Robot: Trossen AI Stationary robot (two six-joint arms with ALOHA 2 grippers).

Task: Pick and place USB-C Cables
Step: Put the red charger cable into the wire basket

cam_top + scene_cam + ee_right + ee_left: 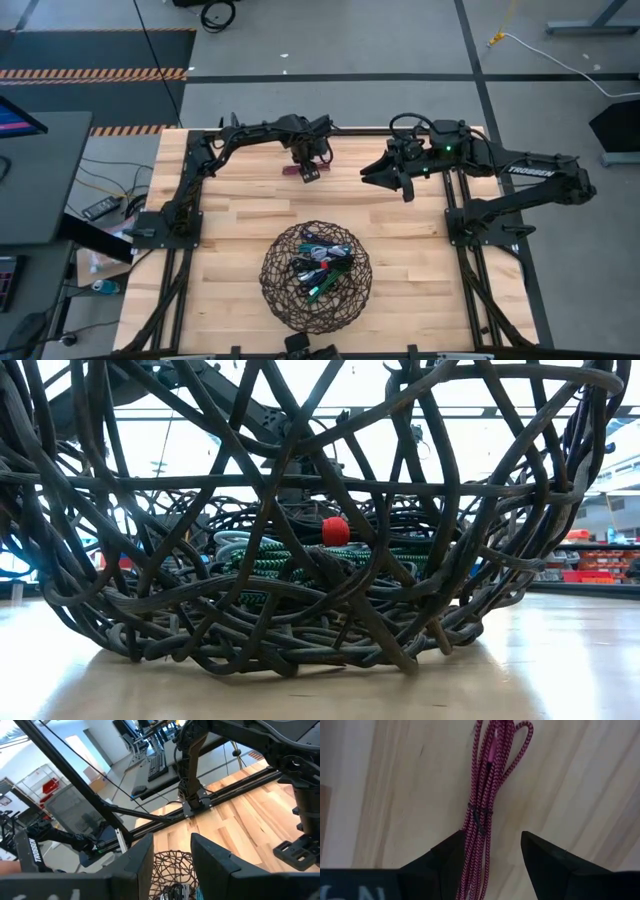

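A maroon braided USB-C cable bundle [482, 795] lies flat on the wooden table near its far edge [296, 172], tied round its middle with a dark band. My left gripper [492, 837] is open and hangs over it [309, 170], pointing down, with one finger on each side of the bundle. Several other coiled cables [318, 265] lie in the round dark wire-mesh basket [270, 270]. In the low view a green one [290, 560] and a red tip [336, 531] show among them. My right gripper [372, 175] is open in the air [172, 847], to the right of the left one. My left gripper comes from above with its fingers along the maroon bundle, near the tied middle [479, 815]. The bundle lies close against one finger [452, 850] and well apart from the other. Whether that finger touches it, I cannot tell.
The basket [300, 480] stands near the table's near edge, in the middle, and fills the low view. Bare wood [230, 240] lies between it and both grippers. Black arm frames run along the table's left side [180, 210] and right side [470, 230].
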